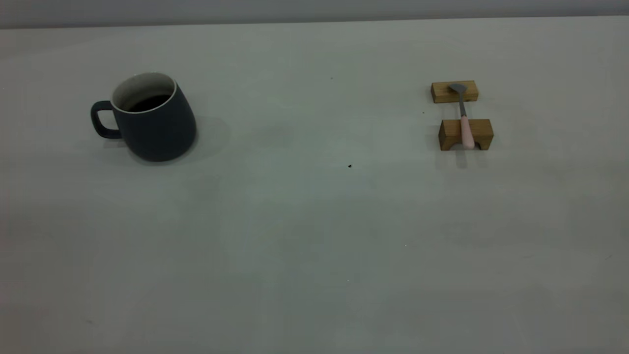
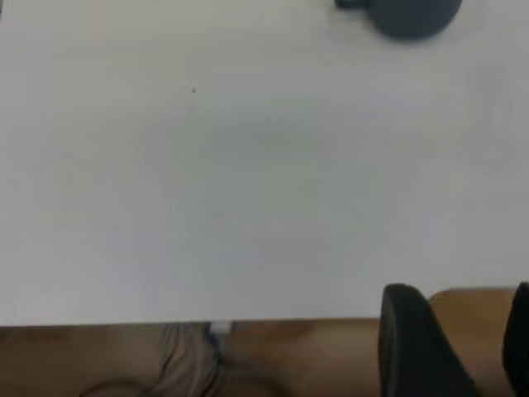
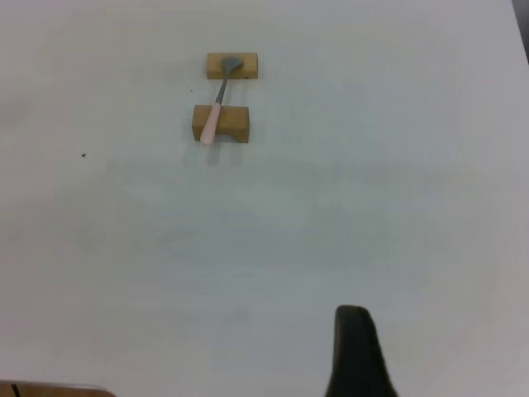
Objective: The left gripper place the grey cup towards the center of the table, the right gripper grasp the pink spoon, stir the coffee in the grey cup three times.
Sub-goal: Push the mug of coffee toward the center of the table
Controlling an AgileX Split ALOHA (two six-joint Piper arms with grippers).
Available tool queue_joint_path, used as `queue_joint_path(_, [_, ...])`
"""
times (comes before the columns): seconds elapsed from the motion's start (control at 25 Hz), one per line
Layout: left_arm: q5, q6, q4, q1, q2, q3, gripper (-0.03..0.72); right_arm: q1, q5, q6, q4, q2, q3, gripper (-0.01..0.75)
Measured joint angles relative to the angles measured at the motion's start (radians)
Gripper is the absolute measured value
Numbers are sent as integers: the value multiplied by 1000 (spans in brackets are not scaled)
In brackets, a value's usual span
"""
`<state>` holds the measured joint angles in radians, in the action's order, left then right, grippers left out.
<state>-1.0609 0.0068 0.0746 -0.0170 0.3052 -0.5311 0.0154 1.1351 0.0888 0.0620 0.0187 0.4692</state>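
Dark slate-grey matte cup (image 2: 411, 16) far ahead of the left fingers (image 2: 417, 351), well apart across the pale counter (image 2: 248, 207); spread or pressed, cannot tell.

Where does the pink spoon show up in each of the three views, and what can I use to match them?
Exterior view: spoon at right, lying across two wooden blocks, bowl on the far one.
Left wrist view: not in it; only the cup shows, cut by the frame edge.
Right wrist view: spoon far from the camera, on the same blocks.
Shared landmark: the blocks, seen in both the exterior and right wrist views.
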Motion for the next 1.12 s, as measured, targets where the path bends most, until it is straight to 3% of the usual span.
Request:
queue_joint_path(0.24, [203, 172, -29, 0, 498, -105, 380, 0, 0, 0, 0, 0, 0, 555])
queue_joint_path(0.48, [251, 448, -31, 0, 980, -342, 606, 0, 0, 0, 0, 0, 0, 555])
queue_joint_path(0.56, [257, 536, -33, 0, 1131, -440, 642, 0, 0, 0, 0, 0, 0, 555])
queue_joint_path(0.88, [247, 799, -31, -22, 1642, -803, 659, 0, 0, 0, 0, 0, 0, 555])
queue_joint_path(1.12, [232, 933, -14, -51, 1889, -974, 639, 0, 0, 0, 0, 0, 0, 555])
